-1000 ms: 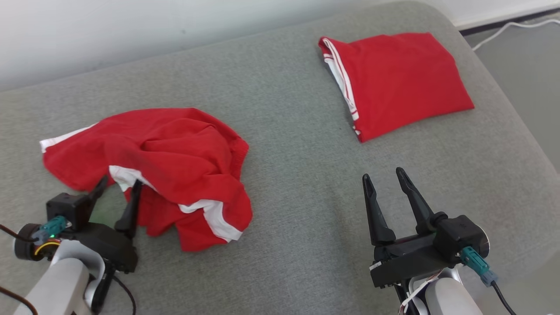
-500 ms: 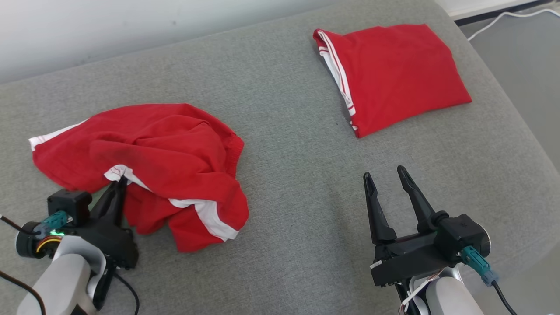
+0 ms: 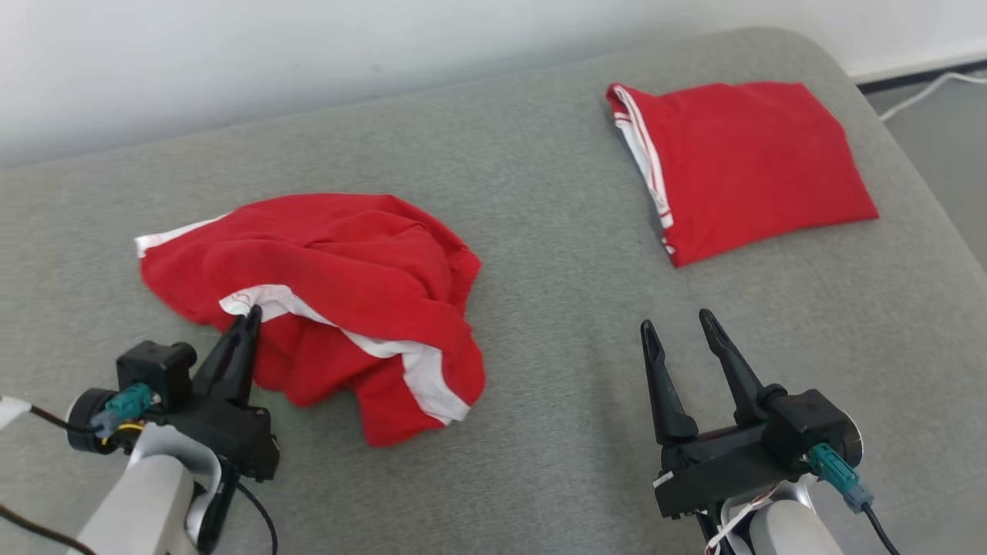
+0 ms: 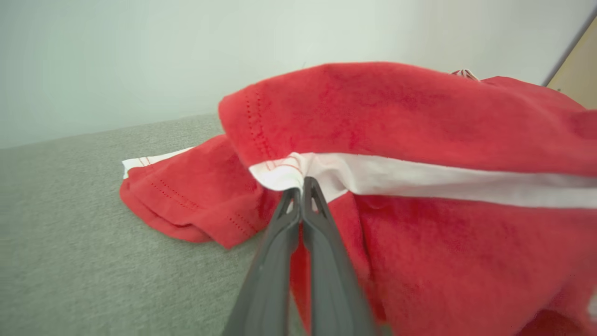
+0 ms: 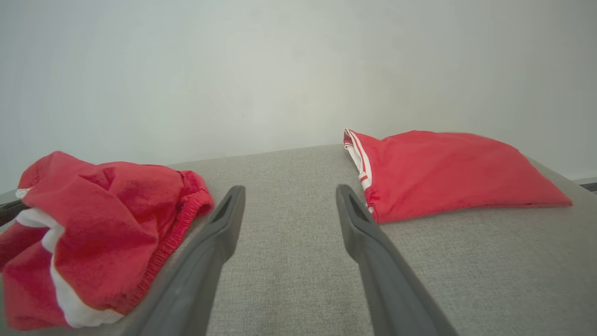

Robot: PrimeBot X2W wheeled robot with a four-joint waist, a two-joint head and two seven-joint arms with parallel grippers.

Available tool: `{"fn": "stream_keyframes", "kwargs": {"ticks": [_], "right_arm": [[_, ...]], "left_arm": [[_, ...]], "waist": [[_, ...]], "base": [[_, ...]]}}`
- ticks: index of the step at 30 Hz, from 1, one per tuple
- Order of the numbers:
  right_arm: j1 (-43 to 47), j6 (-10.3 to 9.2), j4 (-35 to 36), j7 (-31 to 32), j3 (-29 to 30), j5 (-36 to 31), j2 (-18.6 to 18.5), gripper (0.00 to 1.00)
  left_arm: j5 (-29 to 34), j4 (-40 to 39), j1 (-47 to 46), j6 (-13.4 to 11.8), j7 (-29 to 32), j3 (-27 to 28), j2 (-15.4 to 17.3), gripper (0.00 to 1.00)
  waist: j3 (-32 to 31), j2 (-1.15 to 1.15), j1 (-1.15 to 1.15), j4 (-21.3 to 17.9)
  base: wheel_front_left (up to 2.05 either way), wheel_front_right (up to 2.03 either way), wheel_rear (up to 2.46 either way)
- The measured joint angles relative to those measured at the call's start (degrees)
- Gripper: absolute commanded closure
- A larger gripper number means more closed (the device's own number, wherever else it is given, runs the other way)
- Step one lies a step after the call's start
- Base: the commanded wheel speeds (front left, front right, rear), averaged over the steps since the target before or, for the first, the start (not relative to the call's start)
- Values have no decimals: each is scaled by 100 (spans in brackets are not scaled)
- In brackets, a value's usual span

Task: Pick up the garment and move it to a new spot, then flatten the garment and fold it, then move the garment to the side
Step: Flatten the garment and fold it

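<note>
Nearest the robot, the left hand [image 3: 250, 317] [image 4: 302, 186] has its two fingers together, clamped on the white band [image 3: 270, 297] [image 4: 326, 172] at the near-left edge of the crumpled red garment [image 3: 347, 270] [image 4: 419, 116] [image 5: 102, 200]. The right hand [image 3: 677, 322] [image 5: 289, 191] is at the near right with its fingers apart, gripping nothing, over bare fabric. The crumpled garment lies bunched on the left half of the grey upholstered surface [image 3: 540, 231]. Well apart from it, at the far right, a folded red garment [image 3: 748, 162] [image 5: 447, 163] lies flat, its white-striped edge facing left. A pale wall [image 3: 308, 46] stands behind.
</note>
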State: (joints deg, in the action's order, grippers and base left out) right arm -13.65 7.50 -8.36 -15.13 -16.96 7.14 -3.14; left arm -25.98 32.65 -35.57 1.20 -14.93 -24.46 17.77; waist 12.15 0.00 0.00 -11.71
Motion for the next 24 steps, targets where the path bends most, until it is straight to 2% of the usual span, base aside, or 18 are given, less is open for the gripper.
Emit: {"fn": "stream_keyframes", "kwargs": {"ticks": [9, 17, 24], "right_arm": [[60, 0, -43, 0, 13, 47, -13, 0], [117, 0, -90, 0, 15, 49, -12, 0], [130, 0, -136, 0, 15, 58, -12, 0]], "left_arm": [[64, -695, 566, -186, 0, 86, 44, 100], [40, -1411, 1276, -456, 22, 234, 368, 100], [-31, -2120, 1966, -745, 110, 304, 522, 100]], "waist": [[-193, 0, 0, 512], [-317, 0, 0, 898], [-385, 0, 0, 1038]], "base": [[0, 0, 0], [0, 0, 0], [0, 0, 0]]}}
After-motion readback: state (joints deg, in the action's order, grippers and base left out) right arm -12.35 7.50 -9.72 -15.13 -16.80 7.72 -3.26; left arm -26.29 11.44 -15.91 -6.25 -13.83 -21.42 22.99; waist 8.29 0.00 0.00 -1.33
